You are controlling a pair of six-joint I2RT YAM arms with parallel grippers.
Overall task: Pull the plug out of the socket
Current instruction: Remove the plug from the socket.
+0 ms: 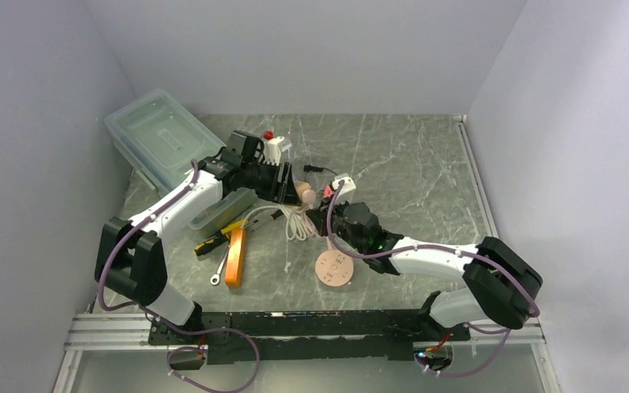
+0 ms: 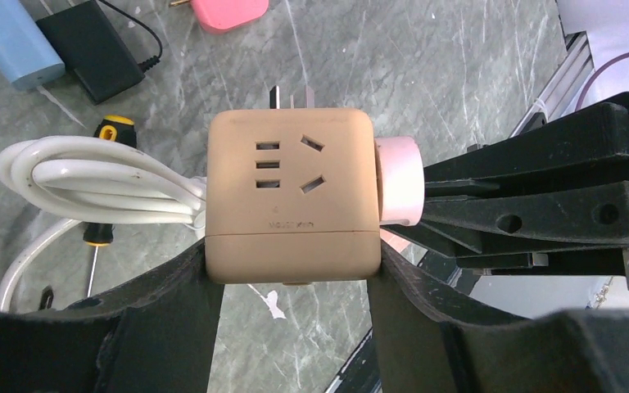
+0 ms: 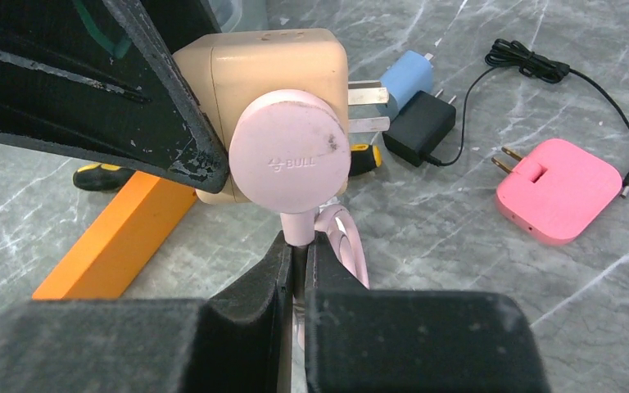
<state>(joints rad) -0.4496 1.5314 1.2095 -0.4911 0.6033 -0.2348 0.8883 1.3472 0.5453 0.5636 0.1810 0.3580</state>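
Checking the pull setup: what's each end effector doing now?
Left end effector: closed on the tan socket cube.
Right end effector: closed on the neck of the pink plug.

Grey marbled surface [image 1: 409, 164] here, and lying on it: orange block [image 1: 235, 256], wrench [image 1: 221, 266], round pink disc [image 1: 333, 268], pink adapter [image 3: 558, 190], black charger [image 3: 419, 127].

Lab bench [image 1: 409, 164], white enclosure walls [image 1: 311, 49].

Matt tan plastic on the socket cube [image 2: 291, 196]; smooth pale-pink plastic, faintly scuffed, on the plug [image 3: 289, 151]. Bright bare metal prongs [image 3: 367, 96]. Scratched matt black plastic on the left gripper's finger [image 3: 156, 123], upper left. Grey, marble-look, slightly glossy tabletop [image 1: 409, 164].
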